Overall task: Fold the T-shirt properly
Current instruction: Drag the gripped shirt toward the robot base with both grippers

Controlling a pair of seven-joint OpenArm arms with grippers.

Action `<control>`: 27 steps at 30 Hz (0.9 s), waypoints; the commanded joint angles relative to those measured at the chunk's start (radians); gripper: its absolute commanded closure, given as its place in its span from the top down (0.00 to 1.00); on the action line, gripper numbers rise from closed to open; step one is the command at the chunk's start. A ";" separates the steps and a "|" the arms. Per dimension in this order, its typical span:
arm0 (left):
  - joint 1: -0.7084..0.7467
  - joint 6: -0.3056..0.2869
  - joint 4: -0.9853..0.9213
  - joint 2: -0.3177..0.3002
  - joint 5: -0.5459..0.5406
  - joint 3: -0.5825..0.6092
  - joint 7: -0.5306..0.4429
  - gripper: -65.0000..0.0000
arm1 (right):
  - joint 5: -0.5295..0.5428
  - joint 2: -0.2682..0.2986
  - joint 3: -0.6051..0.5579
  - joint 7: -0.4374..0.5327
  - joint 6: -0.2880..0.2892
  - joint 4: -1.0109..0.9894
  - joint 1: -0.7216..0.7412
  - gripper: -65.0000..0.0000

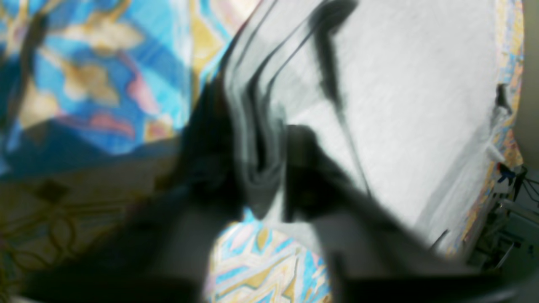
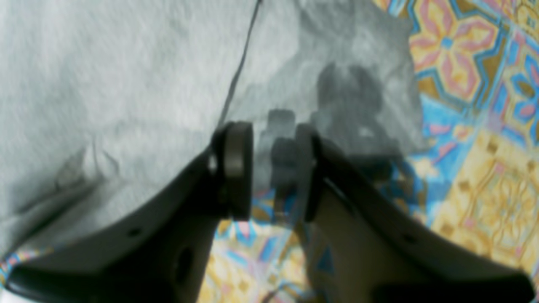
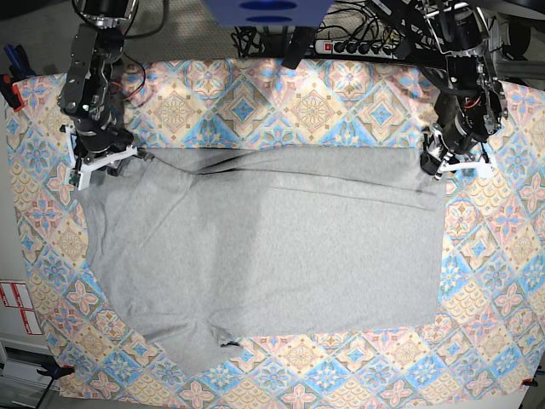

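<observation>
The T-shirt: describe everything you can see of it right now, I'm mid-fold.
The T-shirt is plain heather-grey knit, lying mostly flat on the patterned tablecloth. No lettering shows. Its far edge is doubled over into a long fold band. One sleeve juts out at the near left. The right gripper sits at the far-left corner, the left gripper at the far-right. The left wrist view shows bunched cloth between the left gripper's fingers; the right's narrow gap looks empty.

The T-shirt (image 3: 272, 247) lies spread flat on the tablecloth (image 3: 502, 256), which shows past it on every side. My left gripper (image 3: 433, 160) sits at its far corner on the base view's right, my right gripper (image 3: 128, 158) at the far corner opposite.
</observation>
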 commanded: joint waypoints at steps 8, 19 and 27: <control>-0.003 0.003 0.007 -0.002 -0.003 0.004 0.021 0.00 | 0.005 0.006 0.011 0.014 0.002 -0.004 -0.023 0.24; 0.000 0.003 0.007 -0.002 -0.003 0.004 0.023 0.00 | 0.027 0.004 0.085 0.016 0.002 -0.177 0.040 0.33; 0.013 0.003 0.007 -0.002 -0.003 0.004 0.023 0.00 | 0.229 0.006 0.157 0.016 0.002 -0.287 0.098 0.39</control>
